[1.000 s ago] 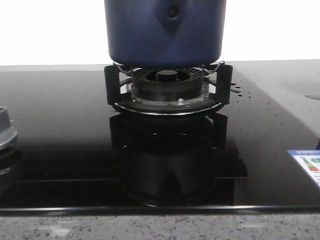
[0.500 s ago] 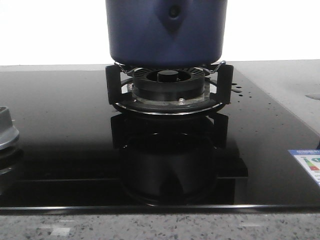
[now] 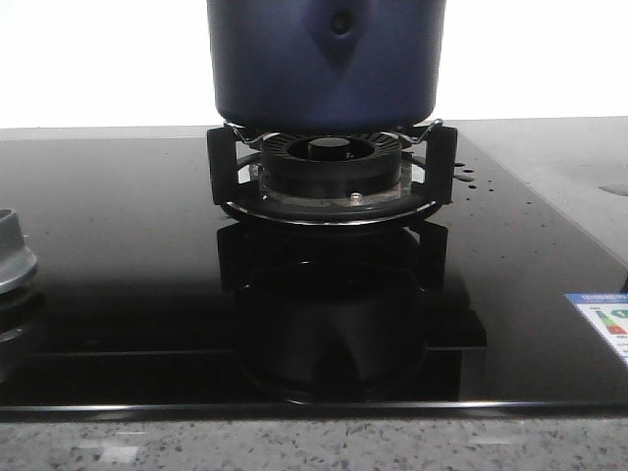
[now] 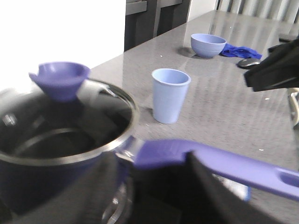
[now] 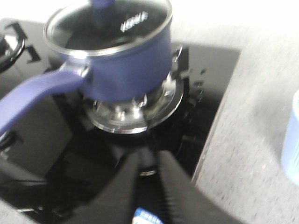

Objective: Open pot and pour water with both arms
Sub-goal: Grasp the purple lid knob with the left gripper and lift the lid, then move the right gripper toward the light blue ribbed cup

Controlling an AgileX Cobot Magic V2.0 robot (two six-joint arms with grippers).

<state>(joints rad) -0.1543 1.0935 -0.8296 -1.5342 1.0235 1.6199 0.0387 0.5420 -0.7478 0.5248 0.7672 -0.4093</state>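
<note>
The navy pot (image 3: 324, 59) stands on the black burner ring (image 3: 329, 177), and no gripper shows in the front view. In the left wrist view the pot (image 4: 28, 186) wears a glass lid (image 4: 70, 121) with a purple knob (image 4: 60, 79). Its purple handle (image 4: 224, 161) sticks out sideways. My left gripper (image 4: 148, 161) is open, its dark fingers wide apart at the handle's root, and I cannot tell if they touch it. In the right wrist view my right gripper (image 5: 150, 158) is shut and empty, held off from the pot (image 5: 126, 65) on the same side as its handle (image 5: 32, 95).
A light blue cup (image 4: 170, 95) stands on the grey counter beside the stove and also shows in the right wrist view (image 5: 292, 140). A blue bowl (image 4: 208, 45) and a blue cloth (image 4: 240, 50) lie farther off. A metal control knob (image 3: 12, 255) sits at the hob's left edge.
</note>
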